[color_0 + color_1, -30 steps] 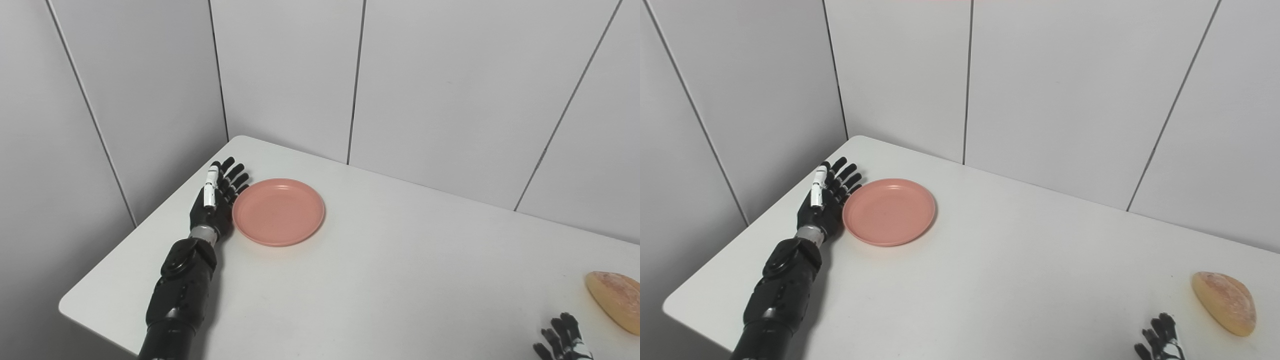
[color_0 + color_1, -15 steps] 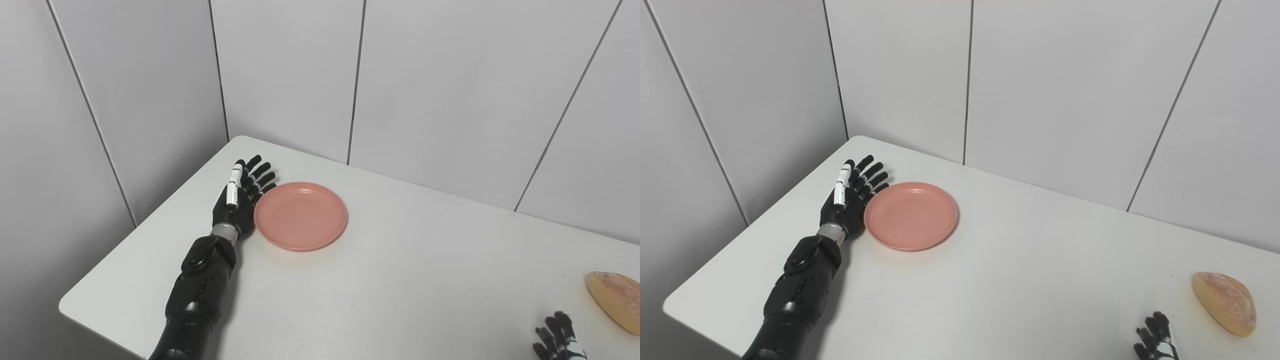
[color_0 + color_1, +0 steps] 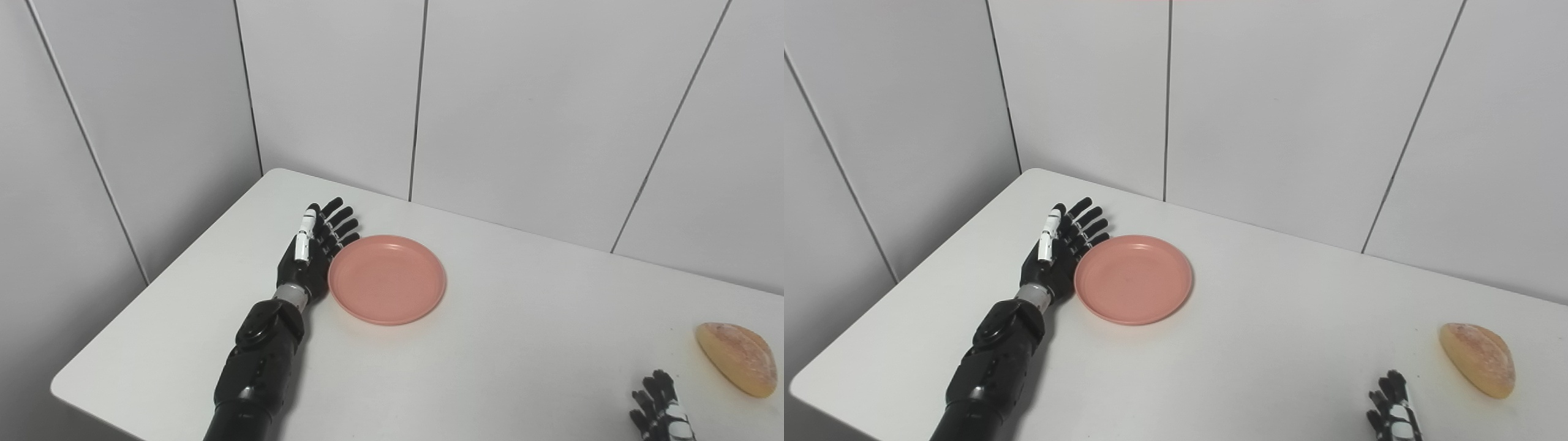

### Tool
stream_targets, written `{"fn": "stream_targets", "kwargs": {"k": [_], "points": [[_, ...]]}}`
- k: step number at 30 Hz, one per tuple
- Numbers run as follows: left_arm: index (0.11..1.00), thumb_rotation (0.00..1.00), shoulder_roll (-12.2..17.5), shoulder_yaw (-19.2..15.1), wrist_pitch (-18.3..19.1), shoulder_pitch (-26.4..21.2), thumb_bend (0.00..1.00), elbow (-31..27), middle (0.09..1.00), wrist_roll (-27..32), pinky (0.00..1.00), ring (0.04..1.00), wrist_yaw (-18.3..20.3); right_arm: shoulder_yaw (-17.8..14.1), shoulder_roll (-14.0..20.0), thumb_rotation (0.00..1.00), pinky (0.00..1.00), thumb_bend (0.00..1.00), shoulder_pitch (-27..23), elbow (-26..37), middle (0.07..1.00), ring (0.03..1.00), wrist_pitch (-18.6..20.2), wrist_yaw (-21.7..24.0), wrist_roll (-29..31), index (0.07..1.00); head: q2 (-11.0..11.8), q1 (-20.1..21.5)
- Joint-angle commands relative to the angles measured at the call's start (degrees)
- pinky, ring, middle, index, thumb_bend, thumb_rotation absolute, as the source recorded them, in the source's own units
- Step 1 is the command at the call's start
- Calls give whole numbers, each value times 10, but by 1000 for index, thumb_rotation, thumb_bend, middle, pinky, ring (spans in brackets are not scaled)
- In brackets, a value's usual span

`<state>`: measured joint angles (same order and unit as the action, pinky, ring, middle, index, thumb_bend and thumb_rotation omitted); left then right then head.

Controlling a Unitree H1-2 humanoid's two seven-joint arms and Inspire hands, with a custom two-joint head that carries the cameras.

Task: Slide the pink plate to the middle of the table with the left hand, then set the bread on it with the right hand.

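Note:
A round pink plate (image 3: pixel 387 278) lies on the white table (image 3: pixel 490 343), left of its middle. My left hand (image 3: pixel 312 252) stands open on edge against the plate's left rim, fingers stretched toward the back wall. A golden bread roll (image 3: pixel 737 366) rests near the table's right side. Only the fingertips of my right hand (image 3: pixel 660 411) show at the bottom edge, spread apart, a short way in front and left of the bread, holding nothing.
Grey wall panels close off the back and the left side of the table. The table's rounded front-left corner (image 3: pixel 61 386) sits just left of my left forearm (image 3: pixel 260 361).
My left hand has pushed the plate to the right along the table, away from the left corner. The camera has also shifted a little. The bread has stayed where it was.

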<state>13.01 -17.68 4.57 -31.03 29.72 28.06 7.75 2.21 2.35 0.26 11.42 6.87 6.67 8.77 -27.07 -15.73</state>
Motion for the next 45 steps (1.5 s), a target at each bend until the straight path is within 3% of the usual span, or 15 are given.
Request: {"fn": "stream_targets", "kwargs": {"k": [1,10,26,35,45], "points": [[833,1000,-12,7,36,6,358,-5,851,-7,832,846,-10,-4,-3,1000,1000,197,-5,16,1000,1000,-11,-4,-2,1000,-3,5],[831,1000,-30,23,64,19,347,-36,847,-12,840,851,-7,-1,-8,1000,1000,214,-8,9,991,984,-28,-9,-20,991,-19,40],[838,1000,-60,57,100,30,360,-85,857,-13,854,853,6,8,-40,1000,1000,287,-19,23,981,972,-1,-30,-47,978,-78,139],[847,1000,-84,79,126,52,316,-138,873,-23,866,865,-4,20,-57,1000,989,258,-24,35,977,967,11,-46,-66,975,-94,194],[873,1000,-119,97,135,89,374,-197,893,-21,890,886,0,29,-71,1000,968,258,-34,32,971,957,10,-57,-84,967,-106,228]]}}
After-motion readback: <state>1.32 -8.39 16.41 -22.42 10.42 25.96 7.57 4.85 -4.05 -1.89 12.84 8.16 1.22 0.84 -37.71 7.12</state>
